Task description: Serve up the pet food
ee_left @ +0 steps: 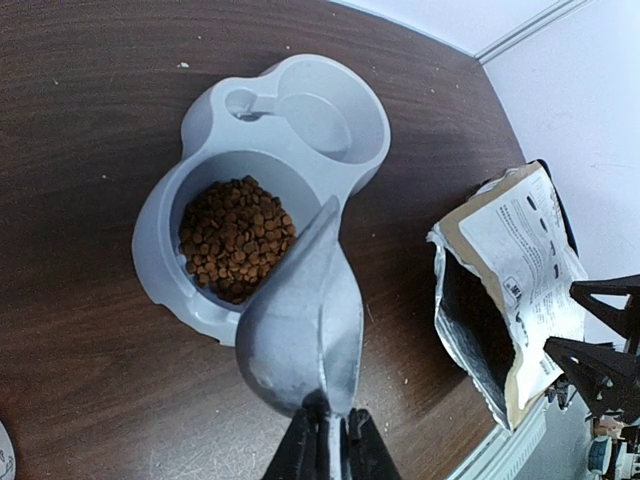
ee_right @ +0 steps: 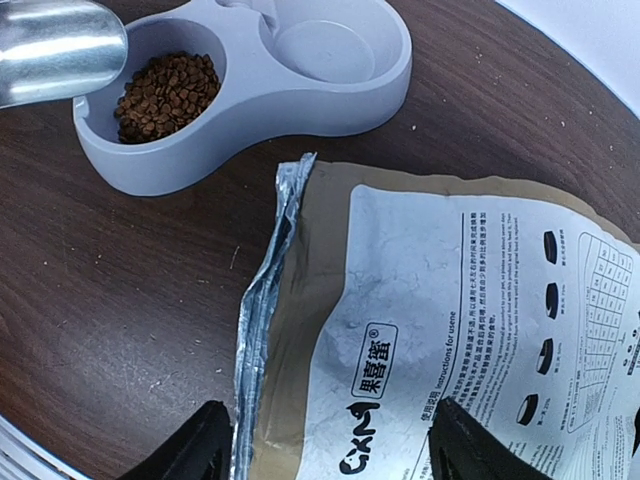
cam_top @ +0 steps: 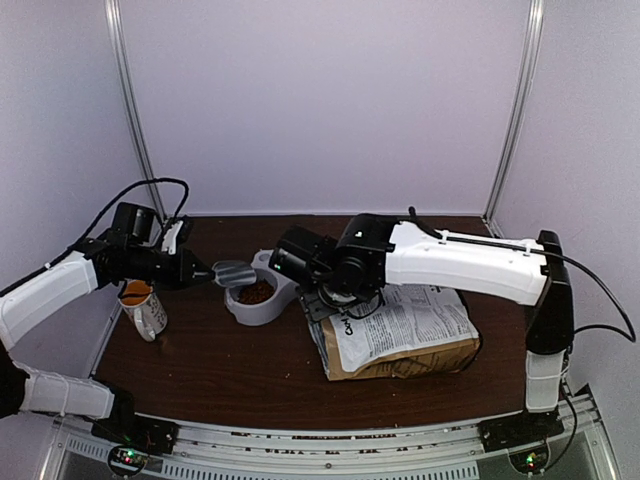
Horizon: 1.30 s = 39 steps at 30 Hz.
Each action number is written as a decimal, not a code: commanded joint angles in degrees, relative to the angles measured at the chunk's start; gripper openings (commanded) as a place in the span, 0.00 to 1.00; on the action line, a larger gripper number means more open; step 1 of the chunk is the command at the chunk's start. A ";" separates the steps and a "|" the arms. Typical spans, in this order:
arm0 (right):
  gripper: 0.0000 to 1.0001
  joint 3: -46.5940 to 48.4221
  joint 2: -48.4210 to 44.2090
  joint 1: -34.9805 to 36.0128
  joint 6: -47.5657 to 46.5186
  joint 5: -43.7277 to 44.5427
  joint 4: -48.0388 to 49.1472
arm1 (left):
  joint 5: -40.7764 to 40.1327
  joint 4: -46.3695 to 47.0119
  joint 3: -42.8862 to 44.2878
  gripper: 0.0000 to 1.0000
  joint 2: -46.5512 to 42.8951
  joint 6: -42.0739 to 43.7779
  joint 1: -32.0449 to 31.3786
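Observation:
The pet food [ee_left: 235,240] is a heap of brown kibble in one cup of the grey double bowl [ee_left: 160,215]; the other cup [ee_right: 320,45] holds none. My left gripper [ee_left: 335,445] is shut on the handle of the metal scoop [ee_left: 300,320], which hangs tilted over the bowl's near rim with its underside toward me. The brown bag [ee_right: 420,330] lies flat to the right of the bowl, its foil mouth [ee_right: 262,300] facing the bowl. Just above the bag's mouth end hovers my right gripper [ee_right: 330,455], open, its fingers far apart. In the top view the scoop [cam_top: 232,272] meets the bowl [cam_top: 262,308].
A white patterned mug, orange inside, stands at the left edge of the table, under my left arm. White walls close in the back and both sides. A metal rail [cam_top: 330,445] runs along the near edge.

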 commanded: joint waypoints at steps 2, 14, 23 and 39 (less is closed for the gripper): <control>0.67 2.53 3.13 1.20 -0.43 2.76 -3.16 | 2.81 5.93 -2.37 0.00 -0.83 -1.51 -0.50; 0.54 6.57 9.70 1.46 -0.96 5.64 -6.86 | 3.40 8.95 -4.59 0.00 -0.80 -2.78 -4.32; 0.11 4.77 7.20 -0.36 1.55 8.15 -8.40 | 1.49 12.90 -7.61 0.00 -2.50 -7.71 -10.15; 0.00 -8.93 -9.89 -2.58 2.47 -2.85 7.41 | 6.65 27.88 -9.06 0.00 1.39 -21.06 -21.77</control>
